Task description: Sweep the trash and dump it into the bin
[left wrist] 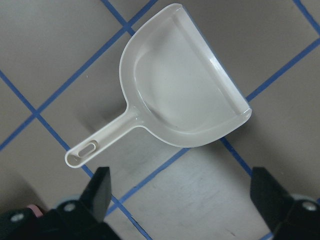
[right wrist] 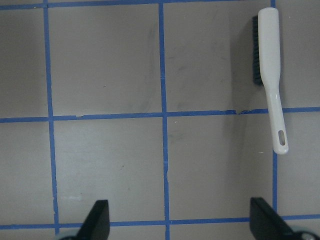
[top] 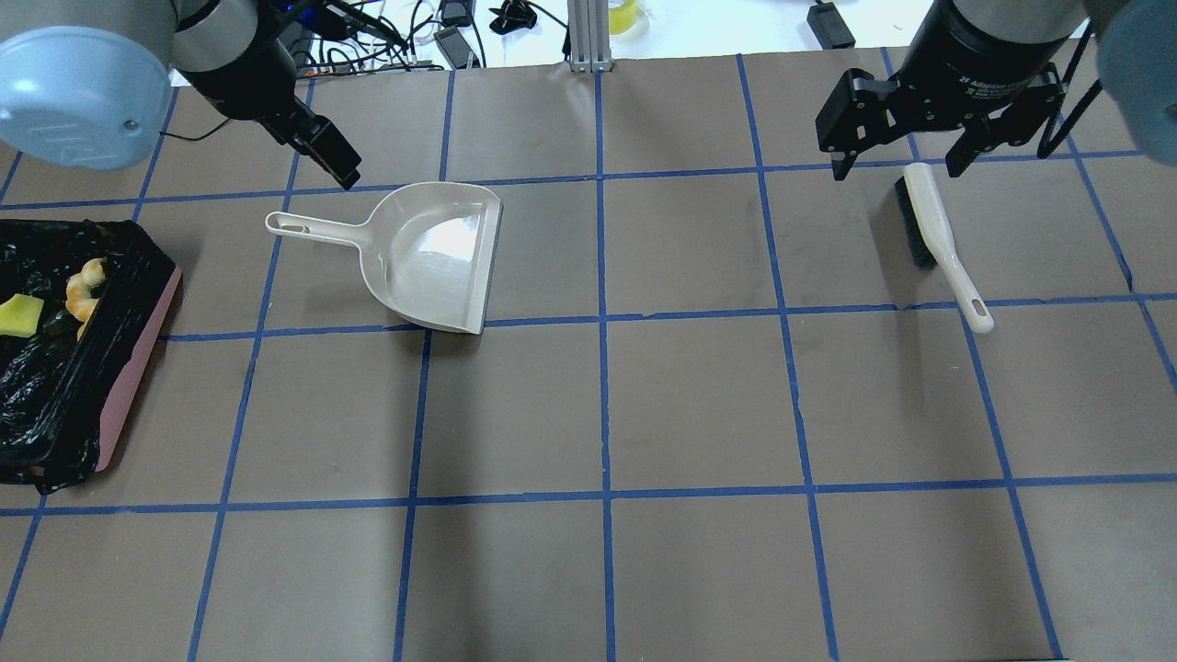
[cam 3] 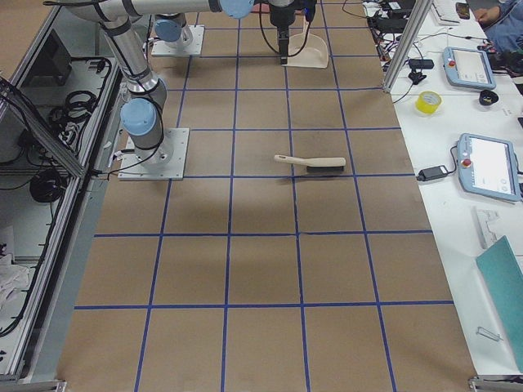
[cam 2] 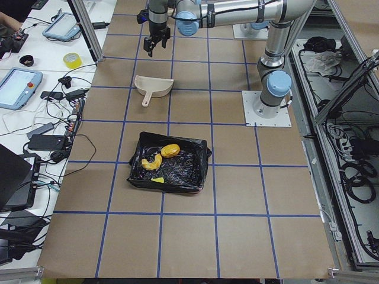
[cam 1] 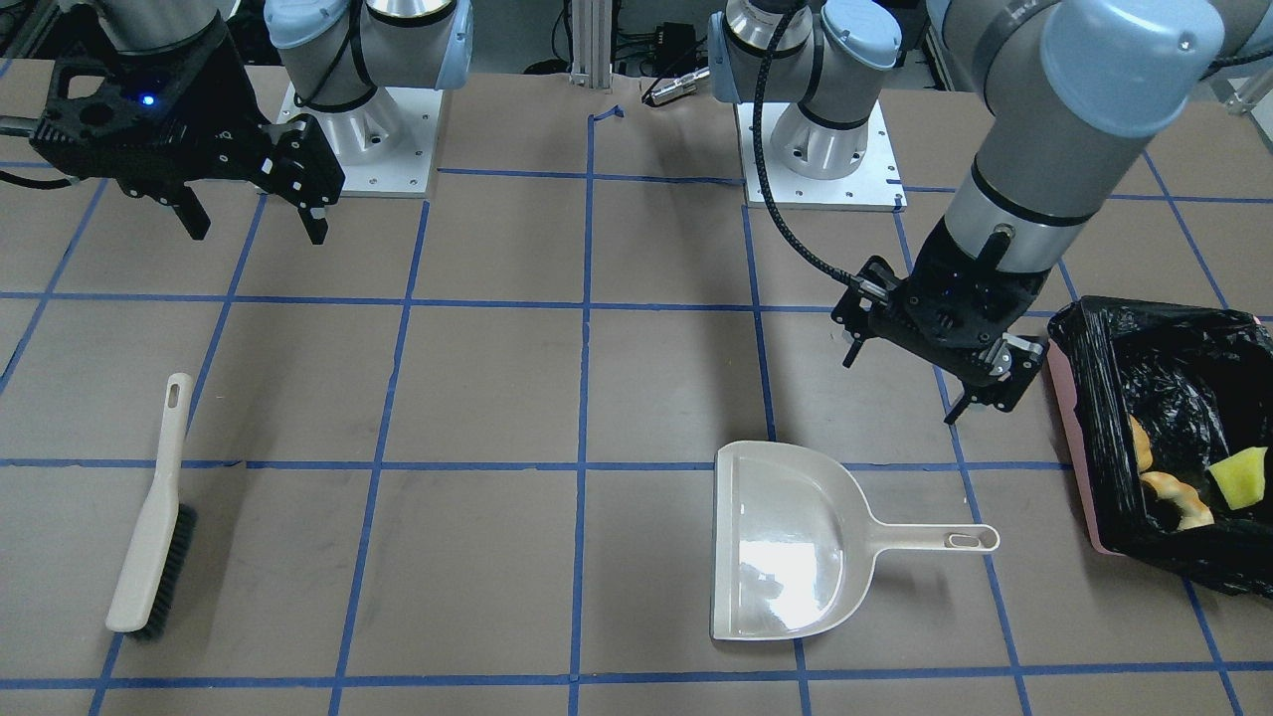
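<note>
The bin [cam 1: 1074,438] is a pink tub lined with a black bag, standing at the table's end on my left side [top: 138,354]. All the trash lies inside it: a yellow-green wedge [cam 1: 1238,479], a pale crescent [cam 1: 1179,499] and an orange lump [cam 2: 170,150]. My left gripper [cam 1: 902,388] hangs open and empty above the table between the bin and the cream dustpan [top: 432,253], whose tray holds nothing. My right gripper [top: 897,168] is open and empty too, raised near the handle end of the brush [top: 938,230].
The dustpan [left wrist: 185,90] lies flat with its handle pointing toward the bin. The brush [right wrist: 270,75] rests flat on the brown paper with blue tape lines. Both arm bases [cam 1: 358,149] stand at the robot's edge. Tablets and cables sit on side benches [cam 3: 482,163].
</note>
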Motion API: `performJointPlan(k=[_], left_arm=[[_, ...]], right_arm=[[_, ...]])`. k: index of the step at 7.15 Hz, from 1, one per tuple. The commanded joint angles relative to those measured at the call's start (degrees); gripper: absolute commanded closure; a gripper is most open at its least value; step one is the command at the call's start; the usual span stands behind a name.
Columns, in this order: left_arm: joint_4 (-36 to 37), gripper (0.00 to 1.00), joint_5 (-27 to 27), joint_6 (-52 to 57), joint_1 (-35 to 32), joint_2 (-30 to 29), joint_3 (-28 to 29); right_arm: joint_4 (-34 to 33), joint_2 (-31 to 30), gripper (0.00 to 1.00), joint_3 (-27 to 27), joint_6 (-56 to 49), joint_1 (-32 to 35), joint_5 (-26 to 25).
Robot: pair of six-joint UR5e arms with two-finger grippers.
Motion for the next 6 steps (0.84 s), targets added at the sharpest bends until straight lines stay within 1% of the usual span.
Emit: performJointPlan(k=[1,2,3,4,6], left_arm=[[-6.78,0.0,-0.07,-19.4,-1.29,3.83,-0.43],[-9.08,0.0,-0.07,-27.05,-2.43,5.24,-0.87],[-9.88,0.0,-0.07,-30.96,-2.7,6.47,-0.96],[-11.63,0.0,-0.07,-32.22,-2.7,7.87,-1.05],[-12.44,0.0,0.19,-31.36,-2.44,8.68,-1.74]], right_arm=[[0.07,0.0,0.0,0.0,0.0,0.0,0.01],[0.07,0.0,0.0,-0.09,0.0,0.0,0.01],[0.07,0.0,0.0,-0.09,0.0,0.0,0.01],[0.07,0.0,0.0,0.0,0.0,0.0,0.01],[0.07,0.0,0.0,-0.09,0.0,0.0,0.01]])
